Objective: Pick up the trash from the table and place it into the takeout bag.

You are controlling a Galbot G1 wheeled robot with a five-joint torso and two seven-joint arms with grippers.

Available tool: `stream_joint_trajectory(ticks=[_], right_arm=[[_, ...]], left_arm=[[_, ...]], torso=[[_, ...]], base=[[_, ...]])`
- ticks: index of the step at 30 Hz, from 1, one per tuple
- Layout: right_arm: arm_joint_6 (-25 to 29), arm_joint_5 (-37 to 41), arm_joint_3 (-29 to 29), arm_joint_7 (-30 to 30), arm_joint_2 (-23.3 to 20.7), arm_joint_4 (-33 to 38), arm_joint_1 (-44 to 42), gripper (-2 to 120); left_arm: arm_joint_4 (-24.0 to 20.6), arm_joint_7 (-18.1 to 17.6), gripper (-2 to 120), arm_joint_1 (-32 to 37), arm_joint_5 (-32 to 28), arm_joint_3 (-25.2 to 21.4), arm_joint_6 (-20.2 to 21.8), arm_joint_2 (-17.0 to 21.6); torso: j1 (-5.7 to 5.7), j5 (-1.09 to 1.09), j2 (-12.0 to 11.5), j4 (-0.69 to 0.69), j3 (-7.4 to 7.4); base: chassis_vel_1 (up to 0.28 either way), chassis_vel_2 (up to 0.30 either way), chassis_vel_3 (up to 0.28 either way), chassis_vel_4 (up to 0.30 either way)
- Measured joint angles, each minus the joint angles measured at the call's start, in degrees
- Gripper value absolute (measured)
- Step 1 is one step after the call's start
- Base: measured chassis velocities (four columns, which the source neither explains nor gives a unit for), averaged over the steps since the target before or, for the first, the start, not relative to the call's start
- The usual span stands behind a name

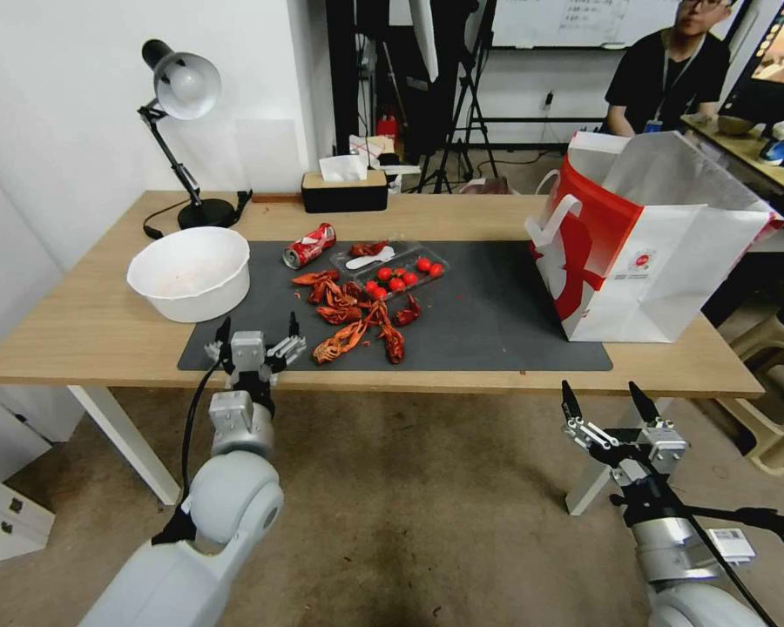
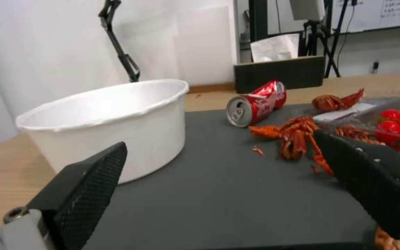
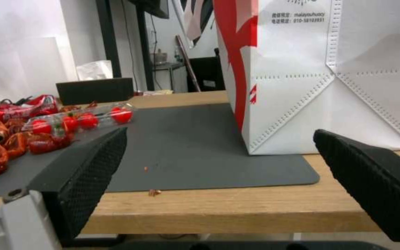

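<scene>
Wooden table [image 1: 78, 340] carries a mat [image 1: 496, 322], can [image 1: 308, 246], bag [image 1: 645, 244]; left gripper [image 1: 257, 344] and right gripper [image 1: 610, 405] gape empty, seemingly near its edge.

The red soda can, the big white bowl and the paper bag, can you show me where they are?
Red soda can [image 1: 309, 246], head view, on its dented side.
White bowl [image 2: 116, 125], left wrist view, on its outer wall.
Takeout bag [image 1: 671, 261], head view, on its white front panel.
</scene>
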Motion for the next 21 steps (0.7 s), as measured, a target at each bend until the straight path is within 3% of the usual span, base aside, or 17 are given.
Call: stream_joint_trajectory(ticks=[7, 11, 21], right_arm=[[-0.22, 0.0, -0.05, 0.07, -0.08, 0.25, -0.02, 100], [-0.46, -0.25, -0.56, 0.21, -0.11, 0.41, 0.33, 100], [-0.58, -0.7, -1.19, 0.33, -0.1, 0.68, 0.3, 100]], left_arm=[[-3.46, 0.65, 100, 6.25, 3.03, -2.7, 0.13, -1.59], [-5.5, 3.44, 100, 9.45, 2.03, -4.28, -1.3, -1.95], [-6.24, 4.34, 100, 12.65, 1.9, -5.87, -3.18, -2.6]], torso=[[-0.01, 0.0, 0.0, 0.0, 0.0], [-0.01, -0.01, 0.0, 0.01, 0.0], [0.0, -0.01, 0.0, 0.0, 0.0]], base=[[0.0, 0.0, 0.0, 0.0], [0.0, 0.0, 0.0, 0.0], [0.0, 0.0, 0.0, 0.0]])
